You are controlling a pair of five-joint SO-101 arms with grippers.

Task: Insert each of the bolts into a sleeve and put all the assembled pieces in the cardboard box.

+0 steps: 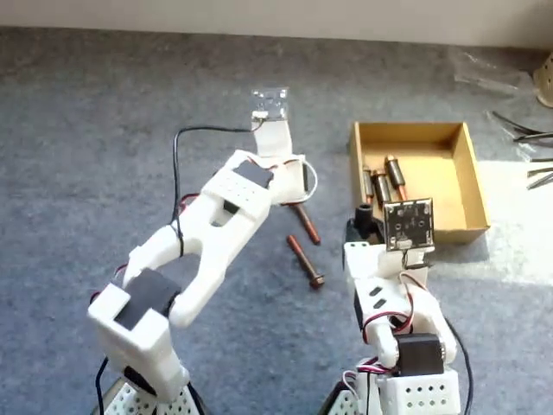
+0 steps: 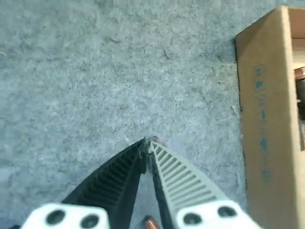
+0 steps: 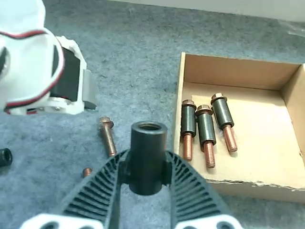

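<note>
Right gripper [image 3: 145, 163] clamps a black sleeve [image 3: 148, 152] around its lower half and holds it upright with the bore facing up. That pose looks chosen so a bolt can be dropped in from above. It sits just beside the near corner of the cardboard box [image 3: 189, 67], a short way from the drop-off.

Left gripper [image 2: 147, 144] has its jaws drawn almost together. A copper glint at the tips and a threaded end showing in the gap behind them suggest 1 bolt [image 1: 304, 223] lying on the grey carpet below the empty gripper.

A second bolt [image 1: 304, 259] lies loose on the carpet between the 2 arms, its head toward the robot. The box already holds 3 assembled pieces [image 3: 206, 129], laid side by side against its left wall. A small dark part [image 3: 5, 156], perhaps another sleeve, sits well apart from the box.

Judging from this, the step in hand is picking up a bolt with the left gripper for the held sleeve, and the task is past halfway.
</note>
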